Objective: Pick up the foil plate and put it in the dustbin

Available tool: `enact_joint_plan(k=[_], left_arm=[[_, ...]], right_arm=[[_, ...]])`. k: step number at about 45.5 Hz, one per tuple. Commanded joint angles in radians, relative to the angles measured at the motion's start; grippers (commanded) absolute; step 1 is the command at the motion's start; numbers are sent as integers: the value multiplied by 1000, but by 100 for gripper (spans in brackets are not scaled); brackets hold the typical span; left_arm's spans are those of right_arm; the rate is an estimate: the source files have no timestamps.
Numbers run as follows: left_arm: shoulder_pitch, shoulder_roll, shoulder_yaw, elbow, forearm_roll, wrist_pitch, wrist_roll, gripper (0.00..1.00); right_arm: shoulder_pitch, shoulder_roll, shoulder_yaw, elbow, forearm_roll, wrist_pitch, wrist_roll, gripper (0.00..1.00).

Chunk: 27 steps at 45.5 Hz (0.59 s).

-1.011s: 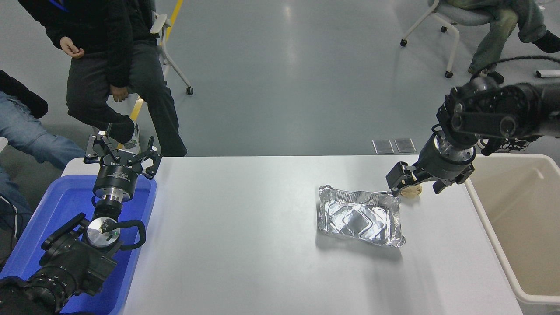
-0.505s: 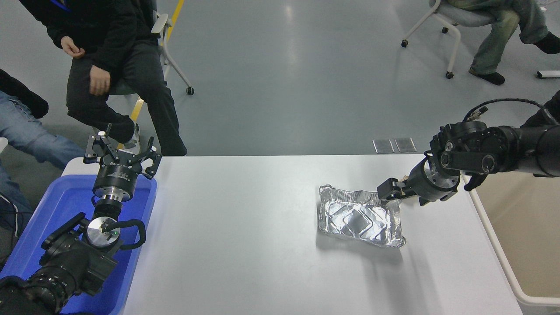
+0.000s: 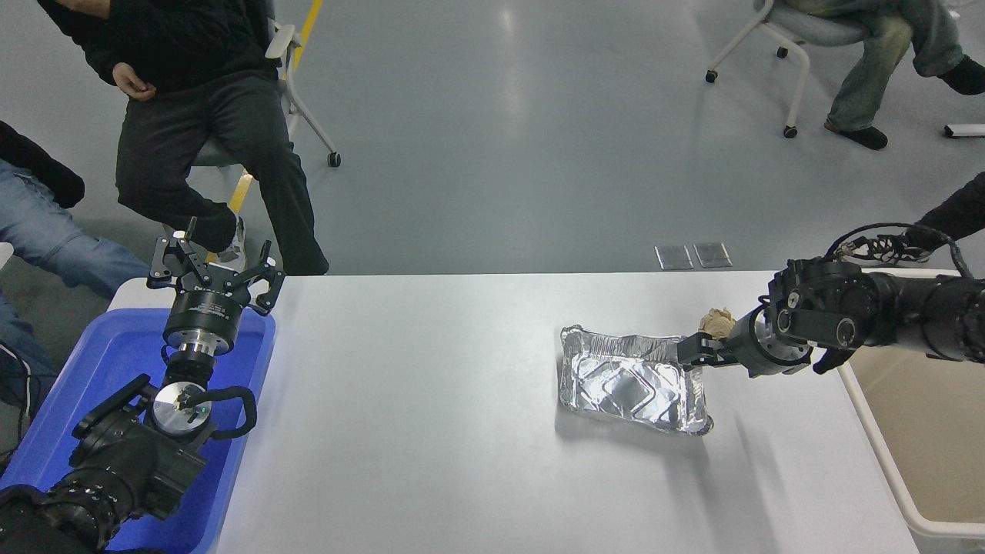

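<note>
I see one white table (image 3: 431, 431) on a grey floor, with three seated people beyond. One foil plate (image 3: 631, 381) lies empty right of centre; my right gripper (image 3: 687, 352) reaches its far right rim, grip unclear. One dustbin (image 3: 869, 419) stands right, and one blue tub (image 3: 46, 438) sits under the spread-fingered left gripper (image 3: 212, 265).

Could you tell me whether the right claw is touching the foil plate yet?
Cannot tell. In the head view the right claw overlaps the foil plate's far right rim, but neither contact nor gap shows plainly.
</note>
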Motion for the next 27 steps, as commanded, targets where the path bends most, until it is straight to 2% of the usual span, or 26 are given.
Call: enact_joint_plan(k=[1,27], left_arm=[[0,0,0,0,0,-1,0,99],[0,0,0,0,0,-1,0,99]], right_arm=[[-100,17,46,-28,0,-144,0,100],[-144,85,47,-26,-3,-233,-1,100]])
